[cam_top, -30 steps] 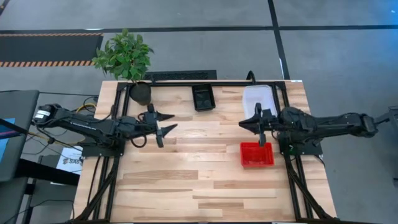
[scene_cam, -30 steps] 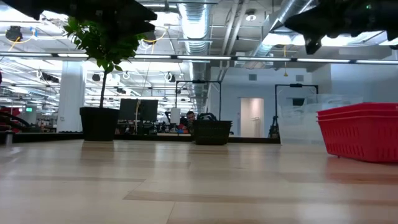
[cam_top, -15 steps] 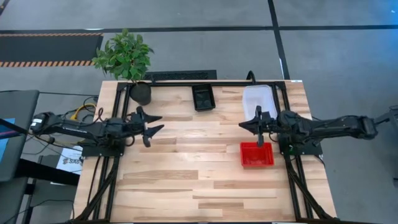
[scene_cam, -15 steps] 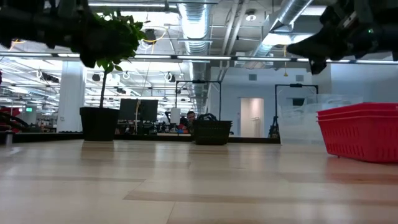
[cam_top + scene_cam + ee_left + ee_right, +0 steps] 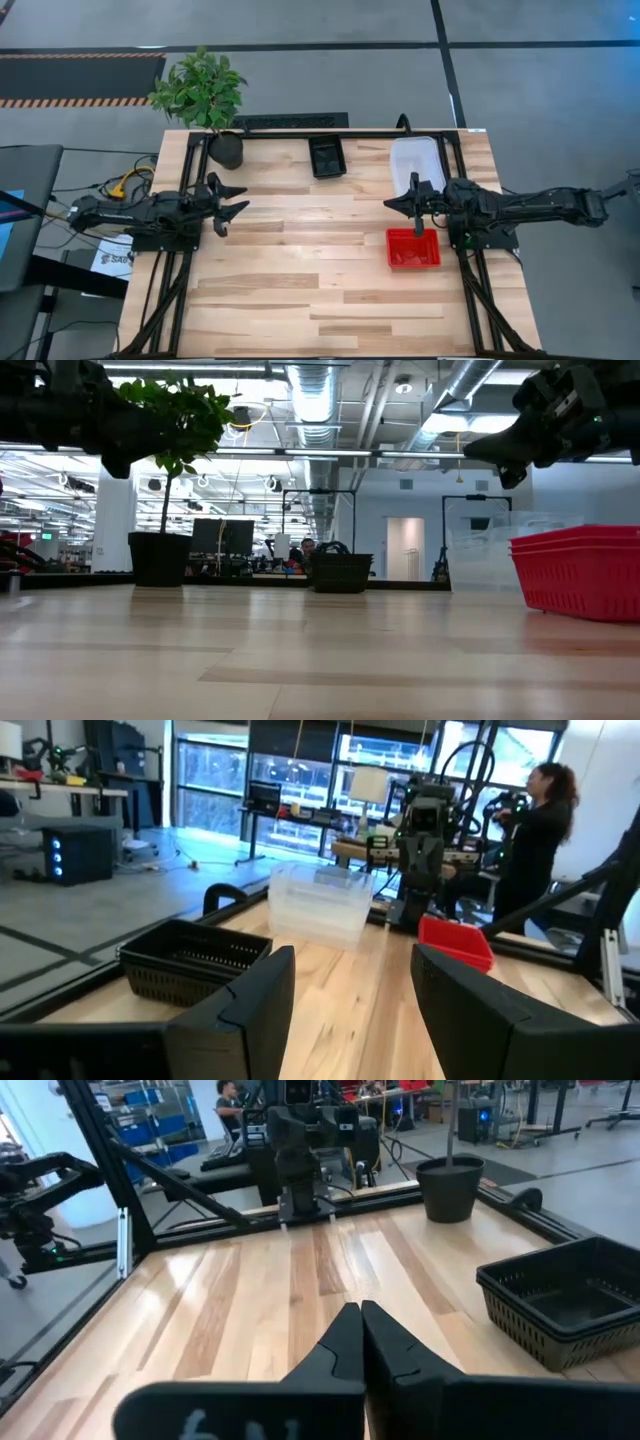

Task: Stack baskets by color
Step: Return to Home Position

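One red stack (image 5: 413, 249), one black stack (image 5: 327, 156), one clear stack (image 5: 417, 160); left tool (image 5: 243, 198) wide, right tool (image 5: 390, 201) narrow.

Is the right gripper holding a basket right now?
No: in the right wrist view the right gripper has its jaws pressed together with nothing between them.

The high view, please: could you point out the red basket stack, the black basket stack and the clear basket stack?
red basket stack (image 5: 413, 249), high view, top basket's floor.
black basket stack (image 5: 327, 157), high view, top basket's floor.
clear basket stack (image 5: 417, 155), high view, top basket's floor.
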